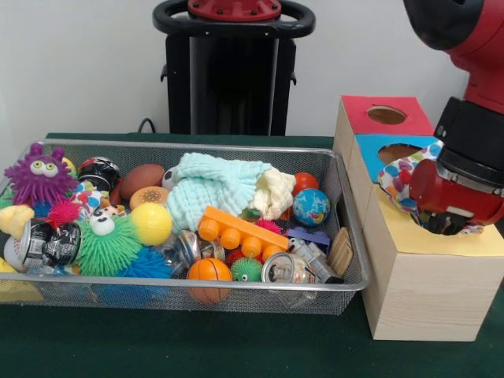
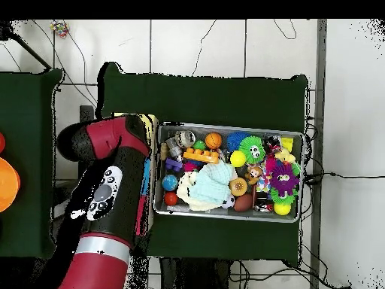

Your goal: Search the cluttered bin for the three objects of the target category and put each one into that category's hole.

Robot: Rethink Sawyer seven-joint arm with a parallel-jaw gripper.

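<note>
At the front view's right, the arm (image 1: pixel 465 118) is lowered over the yellow-panelled box (image 1: pixel 429 272). Its gripper (image 1: pixel 450 222) sits in the hole with the polka-dot cloth (image 1: pixel 396 179); its grasp cannot be told. A mint cloth (image 1: pixel 209 191) and cream cloth (image 1: pixel 276 191) apparently remain mid-bin (image 1: pixel 197 285).

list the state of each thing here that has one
pincer: over the yellow box's hole, fingers hidden
dotted cloth: bunched at the pincer, at the hole's edge
yellow box: upright, hole mostly covered by the arm
blue box: hole uncovered
red box: hole uncovered
mint cloth: crumpled in the bin
cream cloth: crumpled beside it
bin: full
</note>
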